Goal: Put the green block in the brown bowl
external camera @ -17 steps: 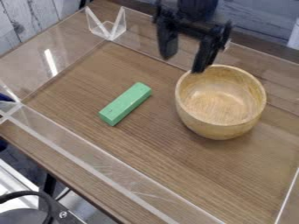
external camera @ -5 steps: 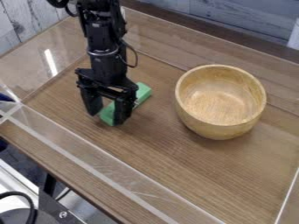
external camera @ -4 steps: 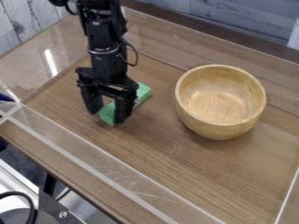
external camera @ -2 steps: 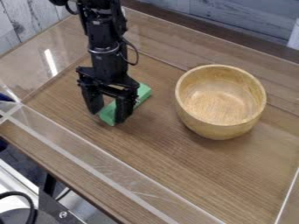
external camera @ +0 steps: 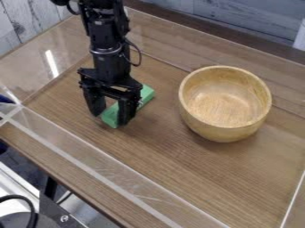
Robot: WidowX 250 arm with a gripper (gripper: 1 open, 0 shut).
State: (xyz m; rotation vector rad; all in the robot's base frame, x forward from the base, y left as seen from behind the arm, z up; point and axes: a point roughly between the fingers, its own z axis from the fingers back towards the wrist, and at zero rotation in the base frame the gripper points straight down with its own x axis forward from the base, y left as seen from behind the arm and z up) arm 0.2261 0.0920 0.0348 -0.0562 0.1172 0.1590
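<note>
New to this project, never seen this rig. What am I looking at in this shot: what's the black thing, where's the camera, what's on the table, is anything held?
The black thing is a single robot arm ending in a two-fingered end effector, pointing straight down. There is one view, from a camera placed above and to one side, looking down at a wooden tabletop with clear plastic walls around it. Two things lie on it: a green block and, apart from it to the right in the picture, an empty brown bowl. The end effector is open, with one finger on each side of the block. The block lies flat on the table, so nothing is gripped or lifted yet.
</note>
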